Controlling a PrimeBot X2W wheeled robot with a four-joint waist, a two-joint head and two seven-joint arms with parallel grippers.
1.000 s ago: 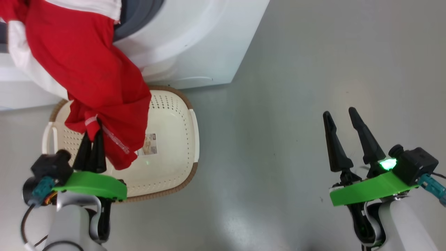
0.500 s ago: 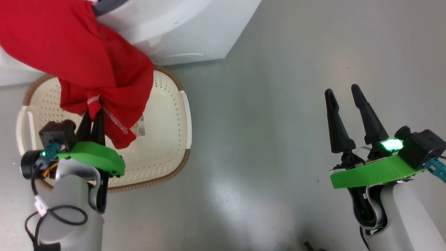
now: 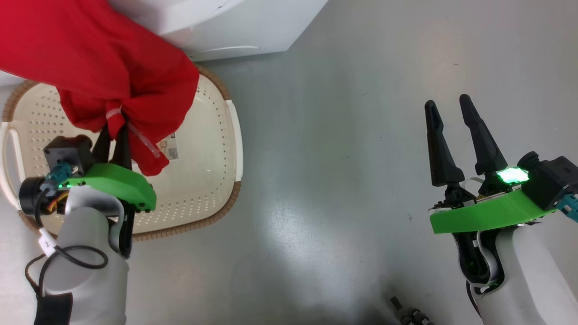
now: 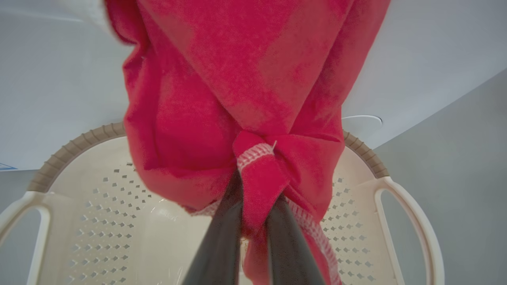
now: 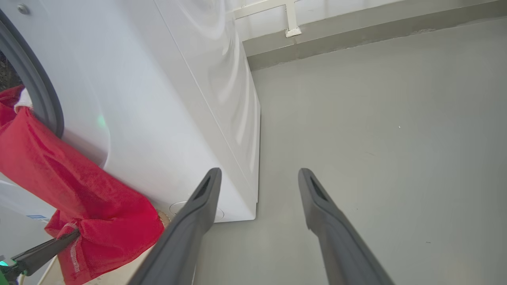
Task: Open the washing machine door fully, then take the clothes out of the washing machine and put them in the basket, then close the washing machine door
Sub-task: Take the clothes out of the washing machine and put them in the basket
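Observation:
The red clothes [image 3: 90,67] hang from the washing machine [image 3: 235,27] down over the cream basket [image 3: 198,180]. My left gripper [image 3: 113,128] is shut on a bunched hem with white trim, above the basket's inside. In the left wrist view the clothes [image 4: 245,79] are pinched between my left gripper's [image 4: 256,190] dark fingers, with the basket [image 4: 119,221] below. My right gripper [image 3: 447,101] stands open over bare floor, far right of the basket. In the right wrist view my right gripper [image 5: 258,171] is open and holds nothing. The clothes [image 5: 79,190] trail out of the washing machine [image 5: 158,99]. The washing machine door is out of view.
The basket stands on the grey floor [image 3: 338,158] right against the machine's front. Its brown rim [image 3: 226,207] and side handle [image 3: 235,135] face the open floor. A wall base [image 5: 356,35] runs behind the machine. A small dark object [image 3: 408,311] lies at the bottom edge.
The head view has shifted, so machine and basket sit higher and further left. My left gripper, still holding the red clothes, has drawn them further out over the basket. The right gripper stays open.

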